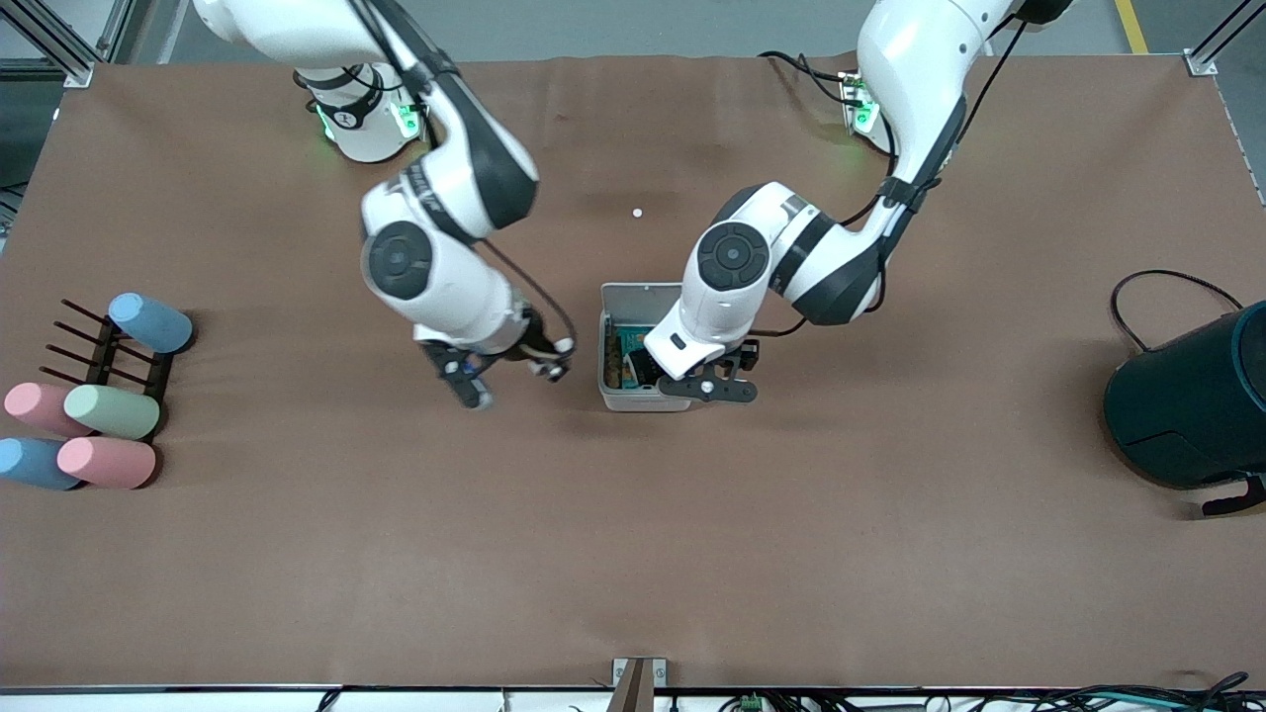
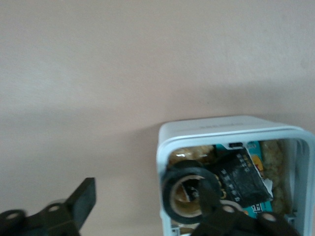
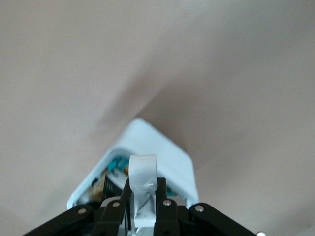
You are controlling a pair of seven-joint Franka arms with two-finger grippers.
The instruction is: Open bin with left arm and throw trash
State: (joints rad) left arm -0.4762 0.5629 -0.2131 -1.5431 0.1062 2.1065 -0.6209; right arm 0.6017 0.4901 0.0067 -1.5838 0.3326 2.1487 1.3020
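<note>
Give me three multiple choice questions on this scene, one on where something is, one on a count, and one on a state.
1. Where is the tape roll?
A. in the bin
B. among the cylinders
C. held up in the air

2. How many pastel cylinders lie at the right arm's end of the table?
A. three
B. five
C. seven

3. How is the bin?
A. shut
B. open, standing up
C. tipped over and lying flat

Answers:
1 A: the left wrist view shows the roll inside the bin, beside the black packet, under the open left gripper.
2 B: the front view shows two blue, two pink and one green.
3 B: the bin stands open and the contents show. The right gripper, beside the bin, holds the white piece.
</note>
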